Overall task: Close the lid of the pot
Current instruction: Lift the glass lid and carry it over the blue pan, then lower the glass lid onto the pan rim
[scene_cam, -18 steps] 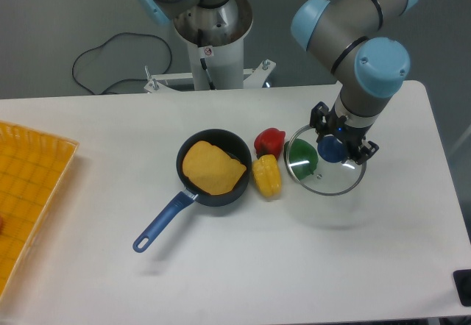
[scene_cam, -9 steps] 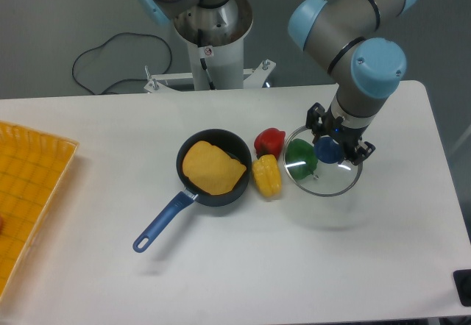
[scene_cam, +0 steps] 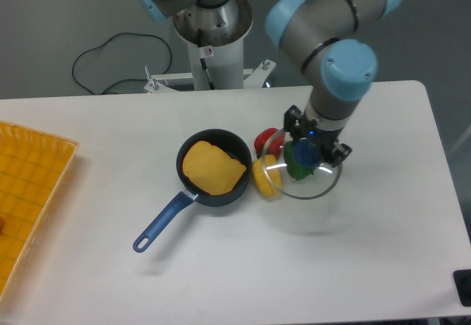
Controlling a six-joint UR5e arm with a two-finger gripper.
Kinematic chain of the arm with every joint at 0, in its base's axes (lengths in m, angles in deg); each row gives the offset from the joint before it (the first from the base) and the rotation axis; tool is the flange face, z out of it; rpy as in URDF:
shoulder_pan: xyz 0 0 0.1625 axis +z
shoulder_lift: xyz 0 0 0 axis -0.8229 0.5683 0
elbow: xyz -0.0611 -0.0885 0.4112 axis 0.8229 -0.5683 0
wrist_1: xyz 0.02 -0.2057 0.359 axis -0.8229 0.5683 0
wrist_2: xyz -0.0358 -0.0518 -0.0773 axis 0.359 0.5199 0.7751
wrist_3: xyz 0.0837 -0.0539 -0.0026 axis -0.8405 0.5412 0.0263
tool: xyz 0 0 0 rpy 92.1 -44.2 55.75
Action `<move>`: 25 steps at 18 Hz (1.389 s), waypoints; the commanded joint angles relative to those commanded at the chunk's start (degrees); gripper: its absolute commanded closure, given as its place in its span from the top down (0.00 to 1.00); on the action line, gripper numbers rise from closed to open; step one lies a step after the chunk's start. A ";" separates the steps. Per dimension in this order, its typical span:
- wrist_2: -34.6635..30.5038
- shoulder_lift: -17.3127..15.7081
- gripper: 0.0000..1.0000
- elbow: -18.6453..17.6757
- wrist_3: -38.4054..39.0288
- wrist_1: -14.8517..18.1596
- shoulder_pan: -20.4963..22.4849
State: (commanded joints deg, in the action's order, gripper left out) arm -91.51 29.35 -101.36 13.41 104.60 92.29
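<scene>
The pot (scene_cam: pixel 213 167), a small dark blue saucepan with yellow food in it, sits uncovered near the table's middle, its long blue handle pointing to the front left. The lid (scene_cam: pixel 298 178), a clear glass disc with a metal rim, hangs in the air to the pot's right, above the peppers. My gripper (scene_cam: pixel 307 154) is shut on the lid's blue knob. The lid's left rim overlaps the yellow pepper in this view.
A red pepper (scene_cam: pixel 267 139) and a yellow pepper lie between the pot and the lid, and a green pepper lies beneath the lid. A yellow tray (scene_cam: pixel 29 193) sits at the table's left edge. The arm's base stands at the back.
My gripper has carried the lid to the left, toward the pot; it now hangs over the peppers rather than right of them.
</scene>
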 joint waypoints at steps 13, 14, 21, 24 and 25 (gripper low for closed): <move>-0.09 -3.34 0.52 -7.21 9.07 -4.21 -8.44; -0.26 -3.26 0.52 -7.21 9.24 -4.92 -9.14; -0.79 -3.52 0.52 -9.23 11.53 -5.28 -11.52; -1.93 -4.14 0.52 -10.11 11.35 -5.36 -12.22; -1.93 -4.14 0.52 -10.20 11.27 -5.36 -12.31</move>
State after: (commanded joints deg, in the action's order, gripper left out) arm -93.44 25.21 -111.56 24.67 99.23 79.98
